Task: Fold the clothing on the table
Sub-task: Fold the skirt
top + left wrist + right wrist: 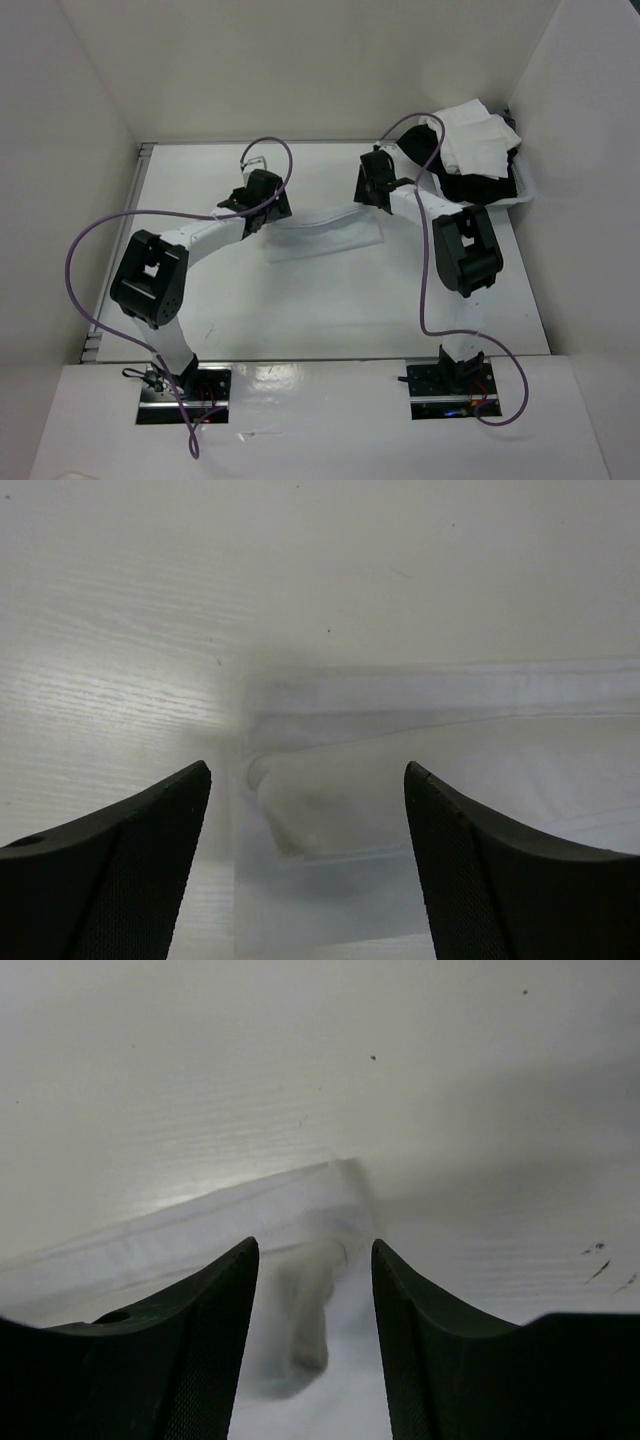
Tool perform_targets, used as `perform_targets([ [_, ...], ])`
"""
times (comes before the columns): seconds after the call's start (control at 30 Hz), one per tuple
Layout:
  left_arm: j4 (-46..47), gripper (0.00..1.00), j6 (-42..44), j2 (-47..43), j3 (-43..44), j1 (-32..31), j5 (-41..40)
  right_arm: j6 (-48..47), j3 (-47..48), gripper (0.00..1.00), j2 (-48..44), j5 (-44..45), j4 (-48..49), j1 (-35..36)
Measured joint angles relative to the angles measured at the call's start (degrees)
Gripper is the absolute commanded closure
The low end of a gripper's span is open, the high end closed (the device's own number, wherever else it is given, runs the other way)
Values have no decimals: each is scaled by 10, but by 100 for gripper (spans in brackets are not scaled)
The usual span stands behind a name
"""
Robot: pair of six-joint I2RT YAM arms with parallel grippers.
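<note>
Two claws hang over one thin, soft, white fabric garment (pixel 328 232), which lies flat on the large, smooth white desk (pixel 330 310) as a long strip, left of the white plastic bin (pixel 524 192) and a little nearer the arm bases. Seen from above, its long axis runs sideways, roughly toward the bin. The right claw (pixel 382 205) sits at the strip's bin-side end and the left claw (pixel 268 218) at the end farthest from the bin, so each arm is nearest its own end.

Left wrist view: the textured black fingers (pixel 130 880) stand wide apart and grip nothing. A folded corner of the garment lies directly under the gap, and the rest stretches off toward the bin.

Right wrist view: that claw's fingers (pixel 180 1360) are moderately apart, with a small raised fold of cloth beneath the gap; neither pad appears to pinch it. By this reading, the next fold calls for each claw to close on its own end.
</note>
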Motion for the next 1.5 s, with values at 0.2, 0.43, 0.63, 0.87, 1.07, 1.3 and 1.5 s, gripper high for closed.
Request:
perform_targets([
  [0.2,2,0,2,22,23,2,-3,-2,40,36,16,1,-1,-1],
  [0.43,-7,0,3,35,24,19,-5,-12,84,35,33,6,-6,-4],
  [0.63,-30,0,9,-26,-6,3,-8,-17,8,34,-31,-5,-12,0],
  [0.87,-39,0,-15,-79,-56,-56,-8,-17,-81,34,-97,-11,-16,44],
  [1.07,-44,0,-36,-55,-97,-61,-7,-14,-140,34,-97,-13,-15,54],
  [1.3,-25,0,-49,-32,-116,-50,15,-14,-161,34,-107,-11,-12,54],
  [1.5,-8,0,-52,-34,-125,-34,33,-14,-170,34,-113,-7,-9,54],
])
